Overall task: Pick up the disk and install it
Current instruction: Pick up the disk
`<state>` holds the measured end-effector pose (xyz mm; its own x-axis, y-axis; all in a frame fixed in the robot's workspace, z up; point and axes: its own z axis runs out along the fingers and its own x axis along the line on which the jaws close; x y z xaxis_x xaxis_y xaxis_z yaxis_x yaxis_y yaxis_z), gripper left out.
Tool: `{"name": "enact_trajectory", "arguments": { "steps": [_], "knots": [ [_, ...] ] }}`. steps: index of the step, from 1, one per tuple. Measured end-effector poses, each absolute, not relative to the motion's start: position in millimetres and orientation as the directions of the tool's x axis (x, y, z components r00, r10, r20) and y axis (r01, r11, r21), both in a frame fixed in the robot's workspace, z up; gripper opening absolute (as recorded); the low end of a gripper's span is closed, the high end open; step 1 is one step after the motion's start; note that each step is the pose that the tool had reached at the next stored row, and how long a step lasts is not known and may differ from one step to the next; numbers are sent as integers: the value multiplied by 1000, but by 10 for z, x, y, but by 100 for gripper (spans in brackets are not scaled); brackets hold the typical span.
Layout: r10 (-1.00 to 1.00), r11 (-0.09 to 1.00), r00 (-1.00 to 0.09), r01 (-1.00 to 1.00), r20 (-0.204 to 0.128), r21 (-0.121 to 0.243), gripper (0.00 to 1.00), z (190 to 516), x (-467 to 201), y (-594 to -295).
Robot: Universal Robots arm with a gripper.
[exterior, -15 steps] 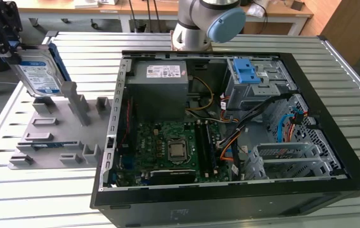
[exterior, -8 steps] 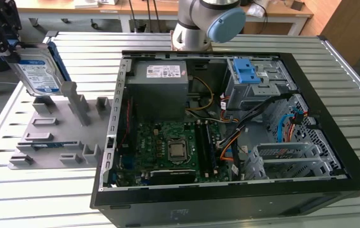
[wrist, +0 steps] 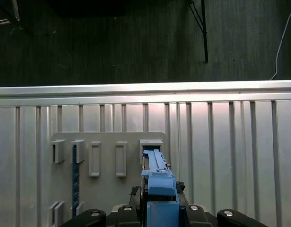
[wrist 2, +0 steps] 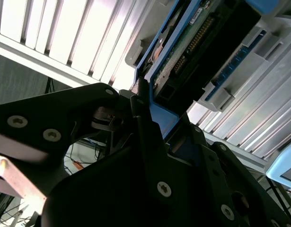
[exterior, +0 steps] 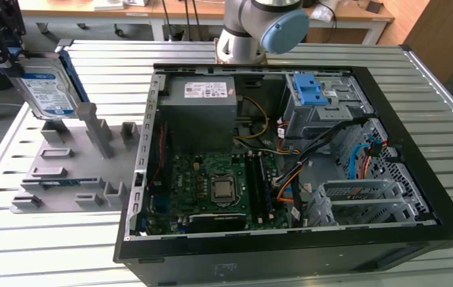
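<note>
Gripper (exterior: pixel 11 57): clenched on the disk (exterior: pixel 47 89), fingers (wrist 2: pixel 143 109) pinching the blue carrier at one end, as the second wrist view shows.

Disk location: held on edge, slightly tilted, above the grey slotted rack (exterior: pixel 59 179) at the exterior view's left, outside the computer case (exterior: pixel 418 149). I cannot tell whether its lower end is clear of the rack.

Handling, as judged: rigid, fairly heavy for its size, sensitive to knocks. The plastic carrier rails are the sound place to grip, away from the exposed circuit board (wrist 2: pixel 183 52) and connector.

Surroundings: power supply (exterior: pixel 202 98) at the case's far side, and the drive cage with blue latches (exterior: pixel 316 89) to its right. Loose cables (exterior: pixel 322 143) near the cage could snag, and the case rim is a collision risk.
</note>
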<state>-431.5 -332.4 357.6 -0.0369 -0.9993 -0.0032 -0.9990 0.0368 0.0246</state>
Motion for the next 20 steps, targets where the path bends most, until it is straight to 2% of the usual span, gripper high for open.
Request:
{"name": "enact_trajectory", "arguments": {
  "steps": [20],
  "knots": [
    [-999,37,-37,-999,-3,24,36,3699,-4316,-3324]
  ]
}}
